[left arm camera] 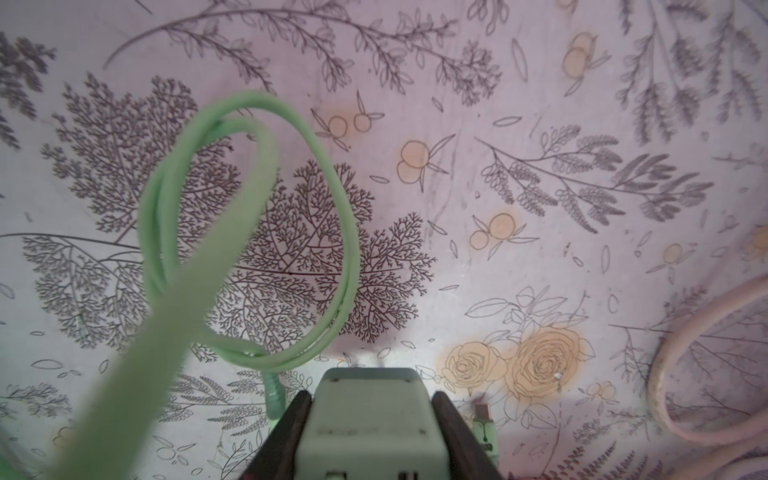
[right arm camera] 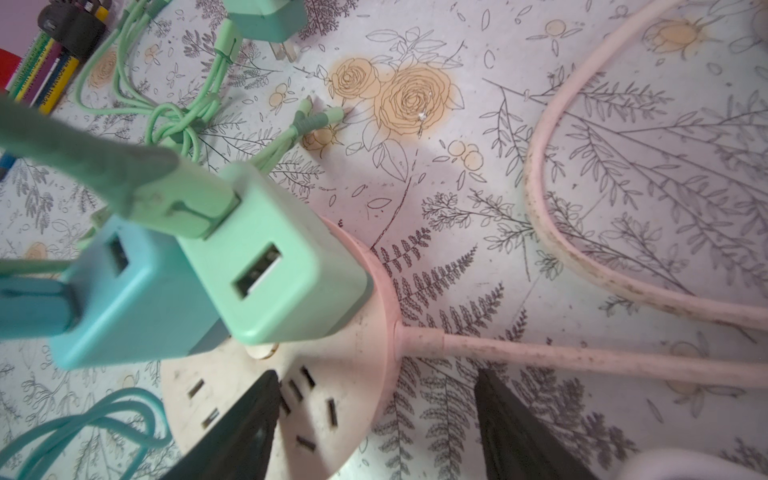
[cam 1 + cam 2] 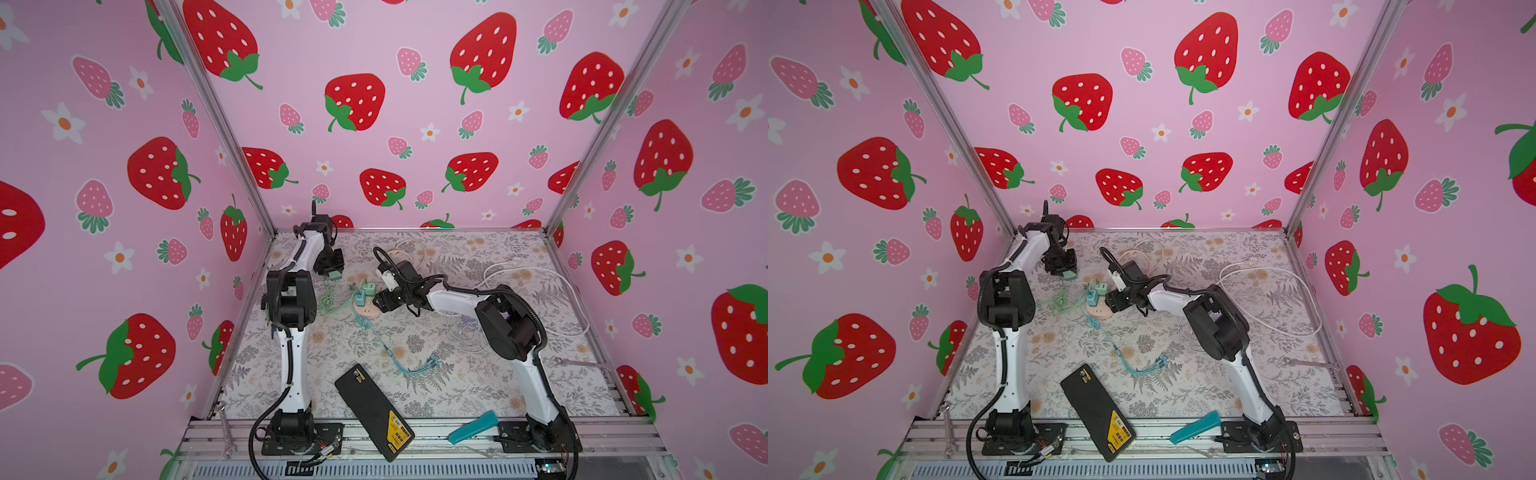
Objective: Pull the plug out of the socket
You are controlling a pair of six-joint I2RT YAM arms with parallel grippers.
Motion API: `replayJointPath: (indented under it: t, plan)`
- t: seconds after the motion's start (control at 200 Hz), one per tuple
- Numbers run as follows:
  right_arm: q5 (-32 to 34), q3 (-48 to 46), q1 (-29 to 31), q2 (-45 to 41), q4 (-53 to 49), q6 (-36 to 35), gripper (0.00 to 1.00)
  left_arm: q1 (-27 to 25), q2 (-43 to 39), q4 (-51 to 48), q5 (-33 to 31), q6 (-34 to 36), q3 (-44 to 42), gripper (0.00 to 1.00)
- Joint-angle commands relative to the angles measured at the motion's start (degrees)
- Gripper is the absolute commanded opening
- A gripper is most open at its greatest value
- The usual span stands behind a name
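The round pink socket lies mid-table. A mint-green plug and a blue plug stand in it. A third, green plug is clear of the socket, to its back left, its prongs bare. My left gripper is shut on this plug, and its green cable trails below. My right gripper is open at the socket's right edge: one finger lies on its top, the other off its rim.
The socket's pink cord runs off towards the back. White cables loop at the right. A teal cable runs forward from the blue plug. A black device and a teal tool lie at the front edge.
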Motion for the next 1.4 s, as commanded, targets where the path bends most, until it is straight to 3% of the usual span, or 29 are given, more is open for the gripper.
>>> replayJointPath:
  t: [0.0, 0.19, 0.591, 0.996, 1.396]
  plan:
    - [8.77, -4.08, -1.11, 7.96, -14.86, -2.74, 0.75, 0.27, -0.03, 0.05, 0.1, -0.42, 2.25, 0.49]
    - [8.77, -3.99, -1.06, 8.16, -14.95, -2.7, 0.75, 0.62, 1.0, -0.37, -0.29, -0.85, 3.77, 0.55]
    - [8.82, -3.9, -1.09, 8.15, -15.03, -2.69, 0.75, 0.58, -3.06, -1.37, 0.23, -0.73, 3.76, 0.57]
    - [9.3, -4.04, -1.09, 7.57, -15.03, -2.52, 0.75, -0.52, -27.29, 7.27, -3.5, 2.07, -11.02, 0.59]
    - [12.74, -5.27, -1.01, 5.48, -13.57, -1.21, 0.75, -8.0, -51.51, 18.84, -6.4, 2.39, -32.72, 0.59]
